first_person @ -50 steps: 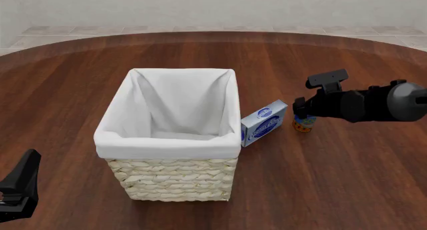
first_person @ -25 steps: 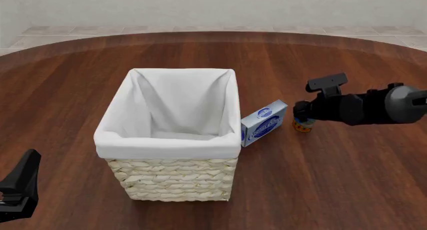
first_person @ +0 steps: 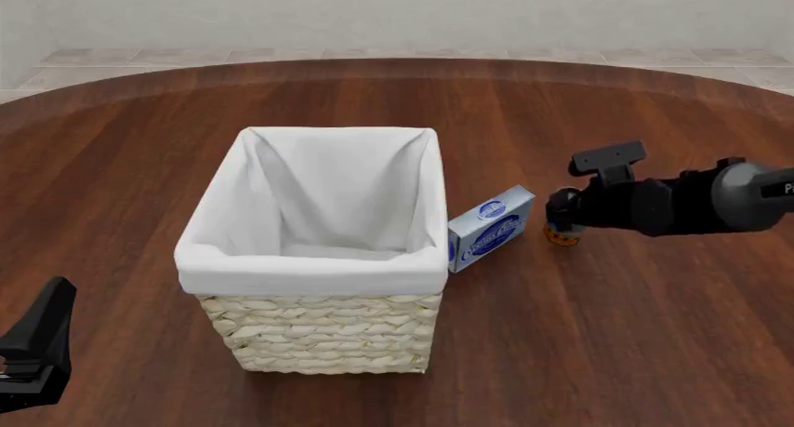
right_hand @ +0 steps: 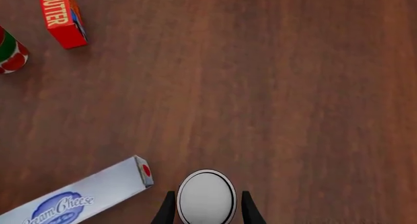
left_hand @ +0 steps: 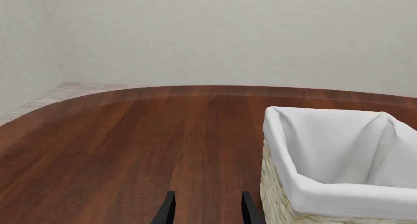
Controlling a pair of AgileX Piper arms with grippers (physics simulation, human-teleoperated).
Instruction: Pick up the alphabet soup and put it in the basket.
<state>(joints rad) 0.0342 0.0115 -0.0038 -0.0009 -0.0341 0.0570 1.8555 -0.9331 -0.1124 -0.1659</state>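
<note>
The alphabet soup stands on the table just right of a blue-and-white box; only its orange-and-yellow base shows under my right gripper. In the right wrist view its silvery-white top sits between the fingers of the right gripper, which is open and straddles the can with small gaps either side. The basket, cream wicker with a white liner, stands at the table's middle, left of the can. My left gripper rests low at the front left, open and empty, beside the basket.
A blue-and-white cream cheese box leans between the basket and the can, close to the gripper. The right wrist view also shows a red butter box and a red-and-green can farther off on the wood.
My right arm has sunk a little, bringing the open gripper down around the can. The can, basket and left arm have not moved.
</note>
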